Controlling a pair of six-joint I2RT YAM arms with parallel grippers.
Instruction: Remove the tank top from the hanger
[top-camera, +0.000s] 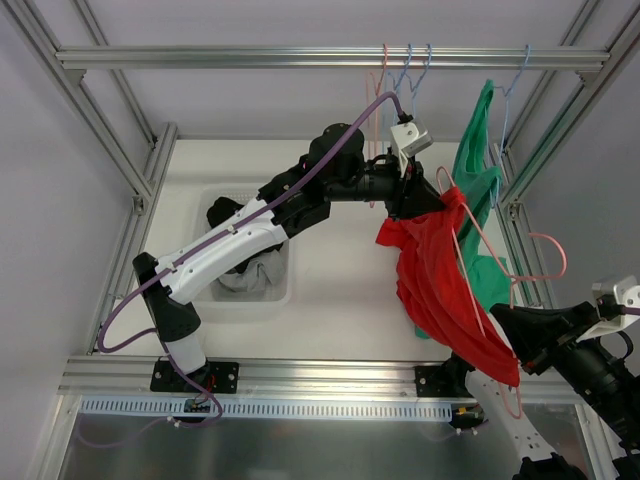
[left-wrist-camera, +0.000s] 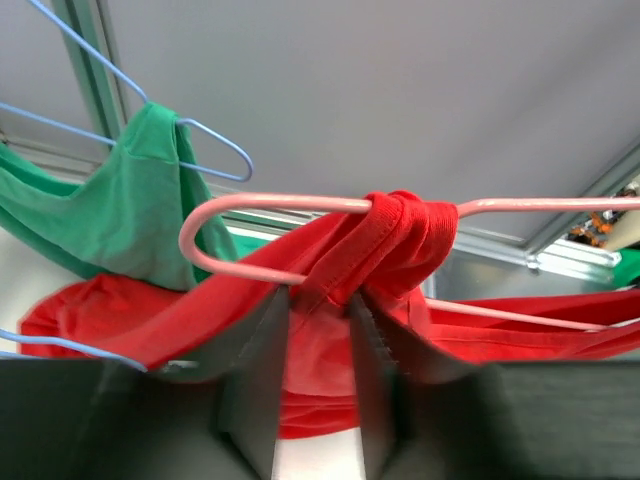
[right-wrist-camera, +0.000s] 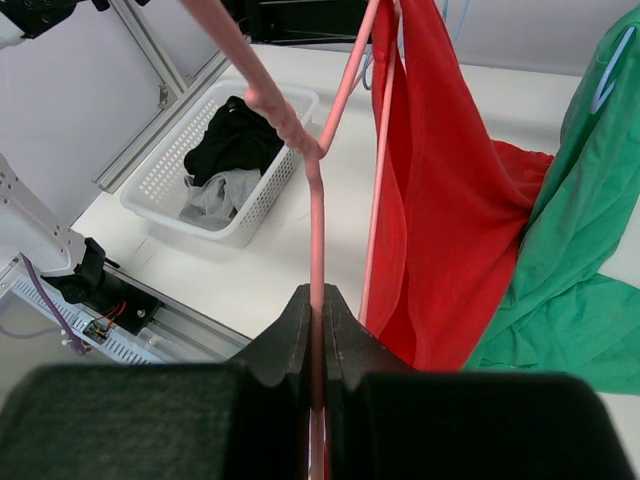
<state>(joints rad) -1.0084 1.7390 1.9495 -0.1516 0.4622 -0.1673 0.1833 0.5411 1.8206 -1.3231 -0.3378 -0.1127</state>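
**Red tank top (top-camera: 440, 280) draped on a pink hanger (right-wrist-camera: 316, 230) above the table (top-camera: 340, 300).**
The right gripper (right-wrist-camera: 317, 300) clamps the hanger wire. The left gripper (left-wrist-camera: 318, 305) straddles the bunched strap; whether it grips cannot be told. A green garment (top-camera: 478, 150) on a blue hanger (left-wrist-camera: 246, 162) hangs just behind. The white basket (right-wrist-camera: 165, 195) holds black and grey clothes (right-wrist-camera: 235, 140). Spare hangers (top-camera: 405, 70) hang on the far rail (top-camera: 200, 57).

From my left gripper (top-camera: 418, 205), open table (top-camera: 340, 290) lies at 7 o'clock, the green top (top-camera: 478, 160) crowds 2 o'clock, the basket (top-camera: 288, 285) blocks 8 o'clock.
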